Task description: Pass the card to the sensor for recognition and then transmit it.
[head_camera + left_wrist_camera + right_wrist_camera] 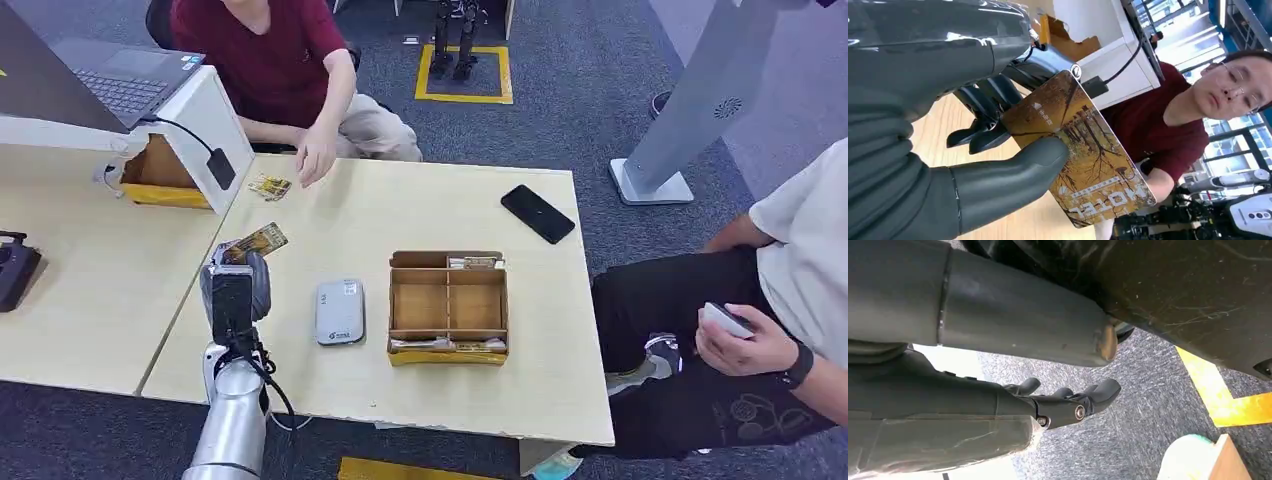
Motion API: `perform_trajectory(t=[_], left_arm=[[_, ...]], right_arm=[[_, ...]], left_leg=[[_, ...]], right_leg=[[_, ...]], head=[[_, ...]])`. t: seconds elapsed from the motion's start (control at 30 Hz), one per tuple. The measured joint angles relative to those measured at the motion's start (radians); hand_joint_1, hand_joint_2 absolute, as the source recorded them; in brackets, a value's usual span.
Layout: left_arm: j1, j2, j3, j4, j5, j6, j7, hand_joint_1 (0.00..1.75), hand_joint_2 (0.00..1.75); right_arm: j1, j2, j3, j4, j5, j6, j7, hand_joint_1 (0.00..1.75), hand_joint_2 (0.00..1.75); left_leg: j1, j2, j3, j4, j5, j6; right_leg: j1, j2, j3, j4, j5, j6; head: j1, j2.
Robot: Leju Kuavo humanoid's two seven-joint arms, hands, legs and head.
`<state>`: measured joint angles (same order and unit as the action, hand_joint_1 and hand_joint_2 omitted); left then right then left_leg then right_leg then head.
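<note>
My left hand [236,287] hovers over the table's left part and pinches a yellow-brown card [256,242] with an autumn-tree print. In the left wrist view the card [1083,150] sits between the thick thumb [1013,175] and the dark fingers [983,115], its free end pointing toward the person in red. The grey-white sensor [340,312] lies flat on the table just right of this hand. My right hand [1058,402] hangs over the carpet, fingers loosely spread and holding nothing.
A compartmented cardboard box [447,308] with cards stands right of the sensor. A black phone [537,213] lies far right. Loose cards [270,186] lie near the red-shirted person's hand [315,155]. A laptop on a white stand [200,120] is at the back left; another person sits at the right.
</note>
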<state>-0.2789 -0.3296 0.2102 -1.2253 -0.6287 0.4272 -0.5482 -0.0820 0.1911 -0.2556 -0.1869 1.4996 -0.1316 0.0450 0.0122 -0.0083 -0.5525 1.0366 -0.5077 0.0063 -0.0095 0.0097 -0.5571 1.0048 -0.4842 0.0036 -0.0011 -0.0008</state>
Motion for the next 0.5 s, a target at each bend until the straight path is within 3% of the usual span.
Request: perform_trajectory(t=[0.5], left_arm=[[-0.007,-0.002,-0.021,-0.017,-0.007,0.012,-0.006,1.75,1.75]], right_arm=[[-0.001,0.001,0.000,-0.002,0.006,0.003,0.001,0.00,0.00]], left_leg=[[0.000,0.000,0.000,0.000,0.000,0.000]], right_leg=[[0.000,0.000,0.000,0.000,0.000,0.000]], head=[[0.000,0.000]])
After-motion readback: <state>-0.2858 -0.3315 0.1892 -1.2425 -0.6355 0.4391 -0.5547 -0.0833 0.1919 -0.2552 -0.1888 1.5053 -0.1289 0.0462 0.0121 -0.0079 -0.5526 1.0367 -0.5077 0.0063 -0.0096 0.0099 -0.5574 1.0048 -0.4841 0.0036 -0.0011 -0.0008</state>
